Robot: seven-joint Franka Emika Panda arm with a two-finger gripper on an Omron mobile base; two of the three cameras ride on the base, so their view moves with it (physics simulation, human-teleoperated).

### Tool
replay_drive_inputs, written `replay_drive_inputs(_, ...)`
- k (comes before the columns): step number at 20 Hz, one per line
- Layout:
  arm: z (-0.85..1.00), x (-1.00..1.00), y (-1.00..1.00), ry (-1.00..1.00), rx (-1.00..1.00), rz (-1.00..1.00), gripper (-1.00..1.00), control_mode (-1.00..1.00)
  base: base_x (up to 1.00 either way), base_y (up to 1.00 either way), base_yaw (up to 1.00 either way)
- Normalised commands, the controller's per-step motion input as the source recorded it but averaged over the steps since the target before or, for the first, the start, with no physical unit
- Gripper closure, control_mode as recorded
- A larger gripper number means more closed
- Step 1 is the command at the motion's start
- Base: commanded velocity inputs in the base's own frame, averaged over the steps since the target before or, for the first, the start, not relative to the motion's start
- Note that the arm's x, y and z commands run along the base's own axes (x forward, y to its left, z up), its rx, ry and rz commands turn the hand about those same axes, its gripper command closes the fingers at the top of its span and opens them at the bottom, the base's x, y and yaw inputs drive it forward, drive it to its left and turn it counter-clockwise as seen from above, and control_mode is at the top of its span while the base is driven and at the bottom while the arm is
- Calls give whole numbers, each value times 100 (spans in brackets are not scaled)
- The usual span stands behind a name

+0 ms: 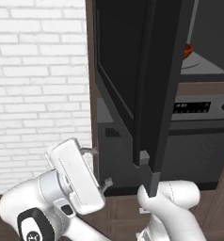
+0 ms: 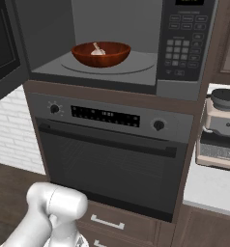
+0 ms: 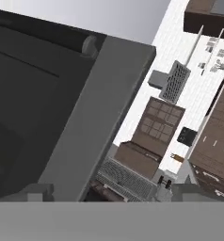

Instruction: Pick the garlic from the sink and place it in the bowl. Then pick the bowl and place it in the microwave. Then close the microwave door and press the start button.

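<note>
A: Nearest first, what's the claw doing?
B: The gripper (image 1: 100, 167) sits at seven o'clock in the left base view, spread wide, grasping nothing, beside the microwave door (image 1: 154, 89).
A: Farther in?
B: The door hangs open, hiding most of the microwave (image 2: 184, 48). The garlic (image 2: 97, 49) lies in the bowl (image 2: 101, 54) at eleven o'clock, above the oven (image 2: 112, 154).

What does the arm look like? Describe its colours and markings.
The arm is glossy white, built of rounded segments. A dark joint cap bears a small white mark. The hand is a flat white block, and the gripper has two small grey fingers.
</note>
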Motion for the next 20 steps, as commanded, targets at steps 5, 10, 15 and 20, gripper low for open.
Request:
replay_drive_inputs(5,52,-7,-32,-10,14,5,-100,-100,0,0,0)
replay_drive_inputs(10,29,0,-54,-10,18,15,-100,-100,0,0,0)
replay_drive_inputs(15,6,0,-78,-11,20,21,-100,-100,0,0,0)
replay_drive_inputs(20,1,0,-93,-13,23,24,-100,-100,0,0,0)
